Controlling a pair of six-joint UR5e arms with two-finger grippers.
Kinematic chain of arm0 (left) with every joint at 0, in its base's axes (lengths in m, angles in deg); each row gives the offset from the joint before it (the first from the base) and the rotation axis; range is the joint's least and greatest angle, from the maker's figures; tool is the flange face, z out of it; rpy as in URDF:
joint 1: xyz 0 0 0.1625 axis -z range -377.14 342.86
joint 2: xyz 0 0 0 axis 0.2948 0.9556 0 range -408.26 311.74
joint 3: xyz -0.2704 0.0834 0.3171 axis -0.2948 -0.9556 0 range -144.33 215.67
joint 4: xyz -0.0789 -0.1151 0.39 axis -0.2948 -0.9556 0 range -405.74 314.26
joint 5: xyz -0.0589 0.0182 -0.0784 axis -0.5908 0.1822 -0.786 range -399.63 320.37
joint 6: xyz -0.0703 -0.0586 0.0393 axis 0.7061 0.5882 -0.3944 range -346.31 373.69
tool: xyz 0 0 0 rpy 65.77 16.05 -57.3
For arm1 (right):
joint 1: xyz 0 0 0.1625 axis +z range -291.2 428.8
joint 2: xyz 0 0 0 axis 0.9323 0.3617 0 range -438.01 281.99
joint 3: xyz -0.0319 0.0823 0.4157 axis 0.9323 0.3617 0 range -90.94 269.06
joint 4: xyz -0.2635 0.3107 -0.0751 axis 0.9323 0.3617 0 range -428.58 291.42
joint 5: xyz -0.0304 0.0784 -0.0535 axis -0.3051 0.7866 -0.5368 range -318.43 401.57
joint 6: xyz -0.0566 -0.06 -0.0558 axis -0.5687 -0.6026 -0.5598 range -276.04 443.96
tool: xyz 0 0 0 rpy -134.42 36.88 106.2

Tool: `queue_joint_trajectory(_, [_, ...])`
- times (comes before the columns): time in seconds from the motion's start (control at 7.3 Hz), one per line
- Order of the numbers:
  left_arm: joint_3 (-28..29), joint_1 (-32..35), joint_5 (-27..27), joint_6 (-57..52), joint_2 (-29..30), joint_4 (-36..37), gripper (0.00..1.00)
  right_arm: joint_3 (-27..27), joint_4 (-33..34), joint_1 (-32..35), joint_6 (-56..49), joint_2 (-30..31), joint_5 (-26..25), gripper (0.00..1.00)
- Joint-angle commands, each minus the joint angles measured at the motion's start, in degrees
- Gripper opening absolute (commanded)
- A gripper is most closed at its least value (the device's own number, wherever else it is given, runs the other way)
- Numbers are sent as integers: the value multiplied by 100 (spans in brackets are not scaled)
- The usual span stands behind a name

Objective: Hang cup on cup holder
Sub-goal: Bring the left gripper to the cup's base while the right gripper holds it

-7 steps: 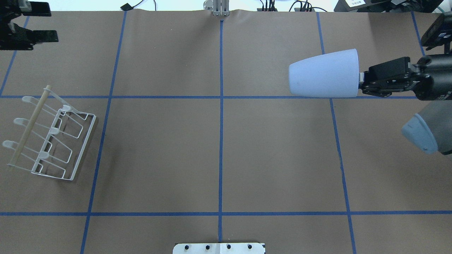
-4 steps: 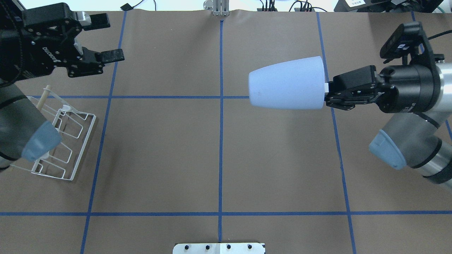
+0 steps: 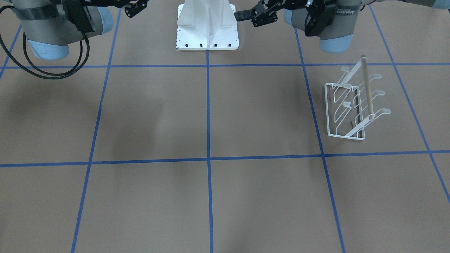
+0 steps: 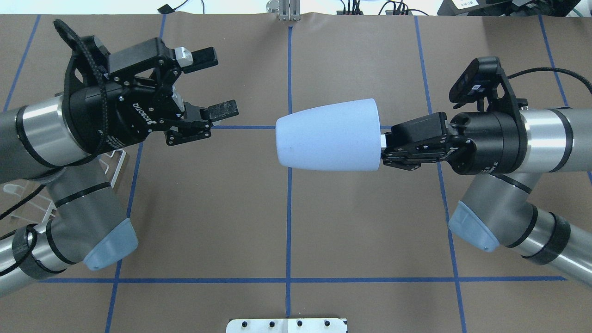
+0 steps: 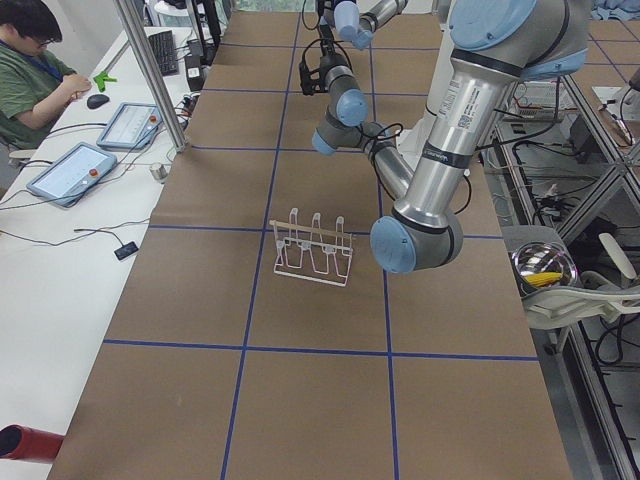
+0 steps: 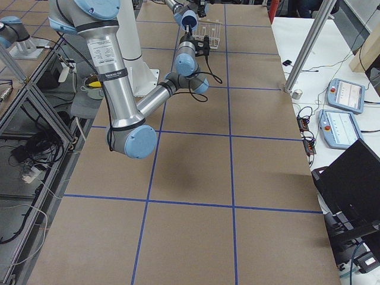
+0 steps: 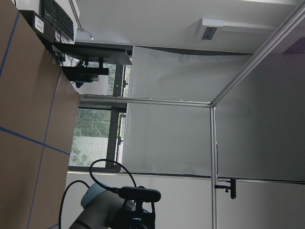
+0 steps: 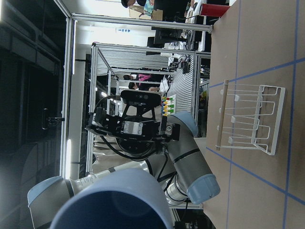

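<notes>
Since the previous frame the right arm has carried the cup (image 4: 328, 135) further left, so it now sits across the centre blue tape line (image 4: 288, 217) rather than right of it. The left arm has swung in towards the centre and now hides most of the holder in the overhead view. The cup is held in the air on its side, clear of the worktop (image 4: 208, 222), with its narrow closed base pointing left and its wide mouth pointing right. The right gripper (image 4: 383, 147) has its fingers clenched on the rim at the mouth end; its wrist camera looks over the cup's rim (image 8: 114, 202) towards the left arm. The left gripper (image 4: 215, 82) has its fingers (image 4: 223, 108) released and spread wide. It is aimed past the cup's base, on the side further from the robot, near it but not touching, with a clear gap between them. It sits slightly further from the robot than the cup. The holder (image 3: 353, 105) stands on the worktop at the far left, its wire base frame flat, its wooden rod (image 3: 367, 88) along the top and its prongs angled up. It is well apart from the cup and from both grippers. The cup is not yet hung.
</notes>
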Motion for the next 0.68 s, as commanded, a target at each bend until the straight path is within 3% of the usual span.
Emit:
queue_joint_trajectory(0.0, [26,-189,23,37,83,15,98,-6,-3,-181,0,-83,-261,0])
queue_joint_trajectory(0.55, [-44,-453,40,37,180,15,98,82,6,-226,-9,-180,-307,0])
